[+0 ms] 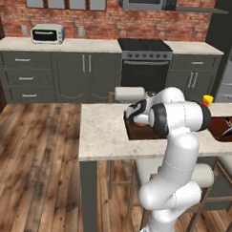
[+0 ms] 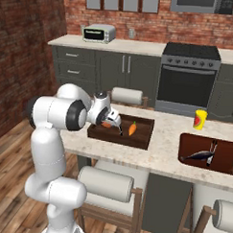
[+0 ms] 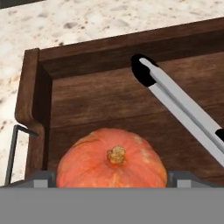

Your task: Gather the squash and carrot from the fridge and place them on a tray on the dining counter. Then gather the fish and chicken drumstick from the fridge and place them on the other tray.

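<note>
Hand view, squash (image 3: 112, 157) between end effector (image 3: 112, 177) tips

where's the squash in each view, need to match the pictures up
Left base view: I cannot make out the squash; the arm covers most of the wooden tray.
Right base view: an orange patch of squash behind the gripper, at the tray's left end, left of the carrot.
Hand view: squash at bottom centre, on the tray floor.
Shared landmark: the wooden tray's rim.
</note>
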Motion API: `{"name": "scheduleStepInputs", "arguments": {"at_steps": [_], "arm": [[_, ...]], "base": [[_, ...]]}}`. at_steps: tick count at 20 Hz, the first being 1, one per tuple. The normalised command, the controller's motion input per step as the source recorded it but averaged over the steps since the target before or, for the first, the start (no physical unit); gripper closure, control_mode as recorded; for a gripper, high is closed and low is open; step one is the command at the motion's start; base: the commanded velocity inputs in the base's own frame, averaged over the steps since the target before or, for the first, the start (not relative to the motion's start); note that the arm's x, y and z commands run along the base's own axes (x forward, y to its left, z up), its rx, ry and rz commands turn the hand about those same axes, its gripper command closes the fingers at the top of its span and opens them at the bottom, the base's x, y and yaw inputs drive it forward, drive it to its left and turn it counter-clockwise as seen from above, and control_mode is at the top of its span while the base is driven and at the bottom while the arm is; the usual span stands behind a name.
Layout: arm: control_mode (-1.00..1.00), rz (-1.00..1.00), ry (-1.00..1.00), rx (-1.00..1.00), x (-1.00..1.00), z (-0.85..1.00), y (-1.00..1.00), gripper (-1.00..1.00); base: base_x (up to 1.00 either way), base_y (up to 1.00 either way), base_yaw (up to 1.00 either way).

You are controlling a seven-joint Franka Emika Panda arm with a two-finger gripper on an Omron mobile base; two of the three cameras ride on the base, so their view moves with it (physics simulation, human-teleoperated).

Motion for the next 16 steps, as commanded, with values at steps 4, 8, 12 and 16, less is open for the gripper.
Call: {"name": "scheduleStepInputs", "arguments": {"at_steps": [4,8,12,16], "arm": [[-1.00,0.00,0.00,0.00,-0.07,0.05,0.10,-1.00],[-1.00,0.00,0.00,0.00,-0.12,0.11,0.04,-1.00],[-1.00,0.00,0.00,0.00,-0.17,0.03,0.00,-1.00],[-1.00,0.00,0.00,0.00,-0.12,0.02,-0.02,-1.00]], "base": [[0.00,0.00,0.00],[0.00,0.00,0.00],[0.00,0.00,0.00],[0.00,0.00,0.00]]}}
